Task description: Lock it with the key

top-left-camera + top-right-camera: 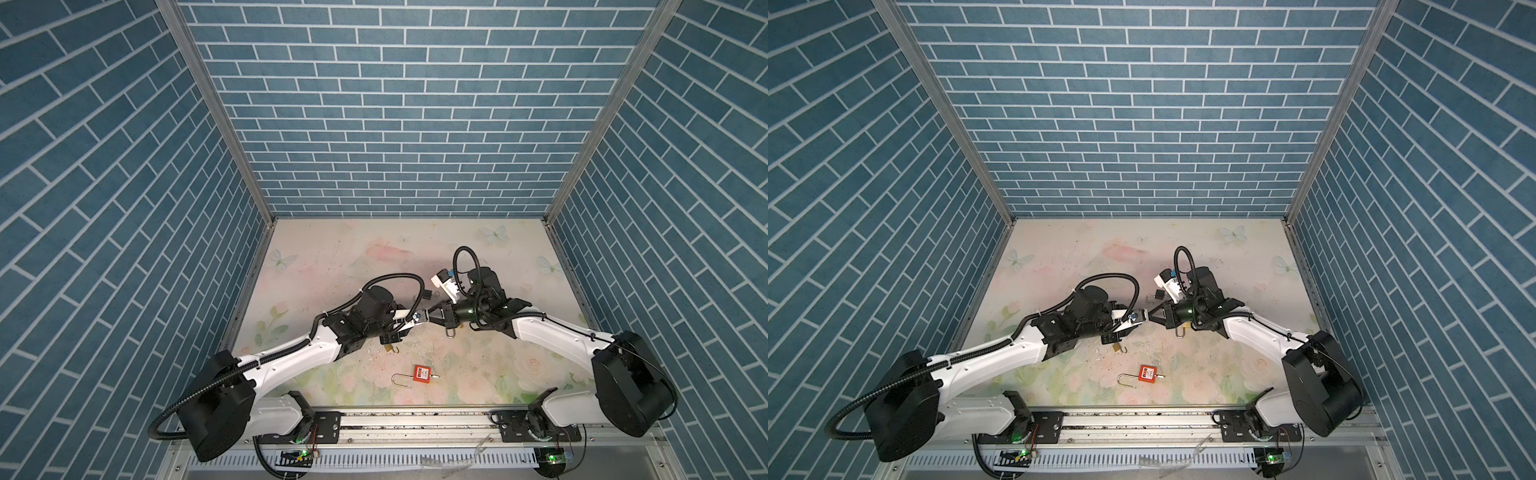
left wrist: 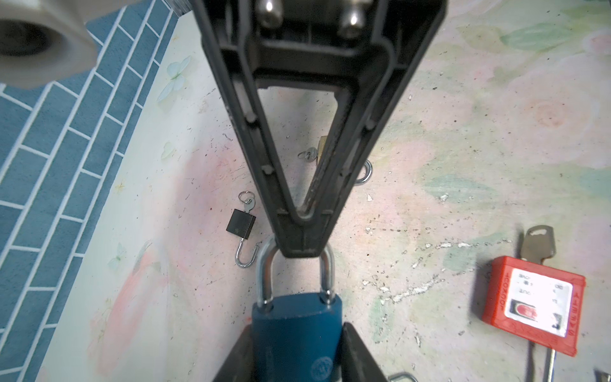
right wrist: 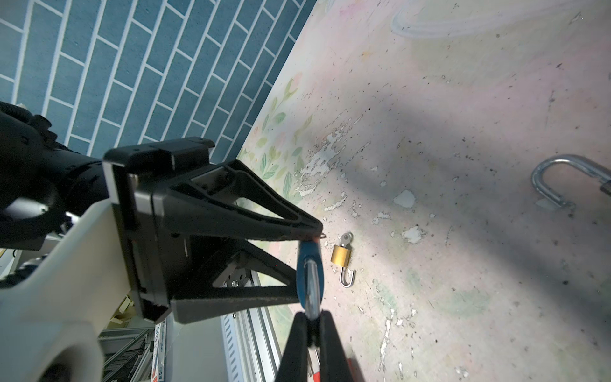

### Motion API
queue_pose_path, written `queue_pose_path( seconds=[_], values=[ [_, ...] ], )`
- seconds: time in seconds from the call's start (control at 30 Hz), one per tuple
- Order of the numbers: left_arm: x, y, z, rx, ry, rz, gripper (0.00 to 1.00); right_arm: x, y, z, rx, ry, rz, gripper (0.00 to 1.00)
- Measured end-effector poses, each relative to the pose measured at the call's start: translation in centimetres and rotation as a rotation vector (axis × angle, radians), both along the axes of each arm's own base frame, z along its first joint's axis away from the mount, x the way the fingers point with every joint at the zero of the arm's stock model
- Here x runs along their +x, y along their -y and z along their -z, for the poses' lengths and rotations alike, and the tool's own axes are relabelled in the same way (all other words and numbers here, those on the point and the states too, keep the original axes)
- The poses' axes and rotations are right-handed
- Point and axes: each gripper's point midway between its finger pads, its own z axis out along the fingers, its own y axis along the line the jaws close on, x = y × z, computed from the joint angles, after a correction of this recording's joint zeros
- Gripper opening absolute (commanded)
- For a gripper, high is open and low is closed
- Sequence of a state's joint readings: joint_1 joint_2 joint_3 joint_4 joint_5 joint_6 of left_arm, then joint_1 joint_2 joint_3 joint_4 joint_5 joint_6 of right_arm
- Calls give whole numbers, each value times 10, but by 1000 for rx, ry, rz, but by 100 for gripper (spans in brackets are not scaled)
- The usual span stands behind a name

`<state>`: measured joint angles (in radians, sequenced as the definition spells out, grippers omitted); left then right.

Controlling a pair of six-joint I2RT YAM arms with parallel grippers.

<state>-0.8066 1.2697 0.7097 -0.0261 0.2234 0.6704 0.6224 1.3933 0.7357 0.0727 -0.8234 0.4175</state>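
Five padlocks point(image 1: 421, 372), two arms point(image 1: 291, 361)

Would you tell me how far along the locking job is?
Done: the blue padlock has its shackle in both holes, so it looks closed. In hand: the left tool grips its body and the right tool pinches the shackle. Left: the black padlock, brass padlock and red padlock lie open.

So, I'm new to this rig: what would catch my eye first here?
A blue padlock held mid-table from both sides: the left jaws clamp its body, the right jaws pinch its steel loop. Then the red padlock, bright against the pale flowered table, lying nearer the front edge.
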Motion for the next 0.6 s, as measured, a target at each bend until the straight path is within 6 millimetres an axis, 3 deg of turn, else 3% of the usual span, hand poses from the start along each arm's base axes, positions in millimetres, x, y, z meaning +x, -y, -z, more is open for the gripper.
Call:
queue_pose_path(
  seconds=[0.6],
  values=[
    [7,-3,6,11,-24,-78,0,6,-8,9,51,16,2,0]
  ],
)
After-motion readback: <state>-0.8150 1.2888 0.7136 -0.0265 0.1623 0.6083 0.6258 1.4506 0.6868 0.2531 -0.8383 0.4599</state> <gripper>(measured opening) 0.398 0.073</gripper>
